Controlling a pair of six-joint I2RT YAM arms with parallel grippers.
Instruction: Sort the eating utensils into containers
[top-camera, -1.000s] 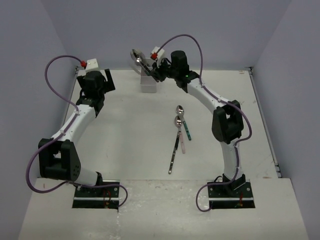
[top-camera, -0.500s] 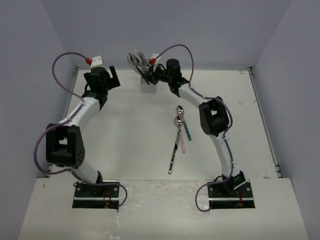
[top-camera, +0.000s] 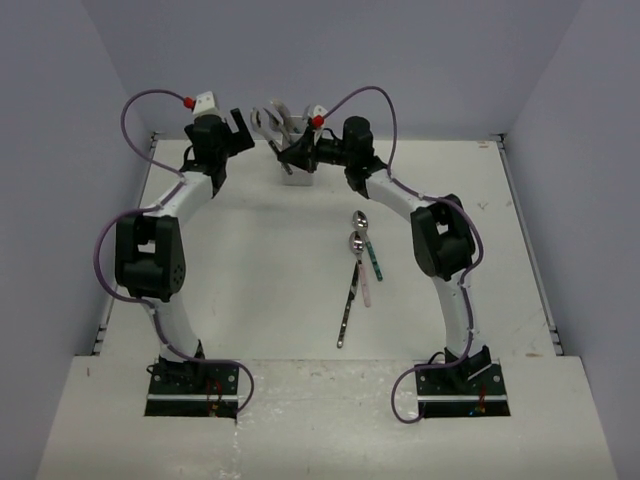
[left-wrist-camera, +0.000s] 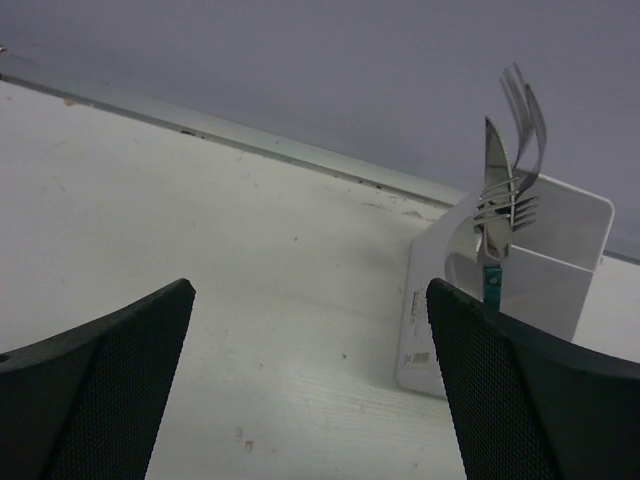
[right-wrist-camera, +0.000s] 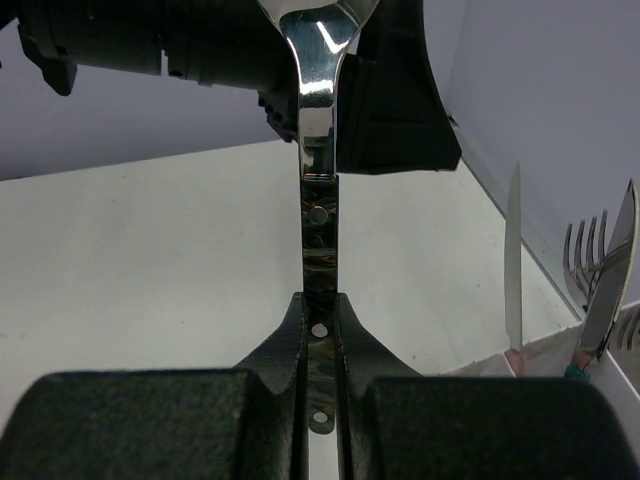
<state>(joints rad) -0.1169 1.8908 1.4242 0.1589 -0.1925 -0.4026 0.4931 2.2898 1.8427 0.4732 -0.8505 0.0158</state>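
Note:
The white holder (top-camera: 297, 172) stands at the table's far middle, with forks and a knife upright in it. It also shows in the left wrist view (left-wrist-camera: 545, 270) and at the right wrist view's lower right edge (right-wrist-camera: 520, 362). My right gripper (top-camera: 300, 152) (right-wrist-camera: 320, 300) is shut on a black riveted-handle utensil (right-wrist-camera: 318, 190), held upright right beside the holder; its shiny head is cut off at the top. My left gripper (top-camera: 234, 128) (left-wrist-camera: 308, 300) is open and empty, just left of the holder. A teal-handled spoon (top-camera: 366, 242), a pink-handled spoon (top-camera: 361, 268) and a black-handled utensil (top-camera: 347, 310) lie mid-table.
The back wall rises just behind the holder. The left arm's black gripper (right-wrist-camera: 395, 90) fills the background of the right wrist view, close behind the held utensil. The table's side rims run along the left and right edges.
My left arm has stretched forward and swung right, its gripper now close to the holder. My right gripper has shifted slightly left at the holder, still gripping the utensil.

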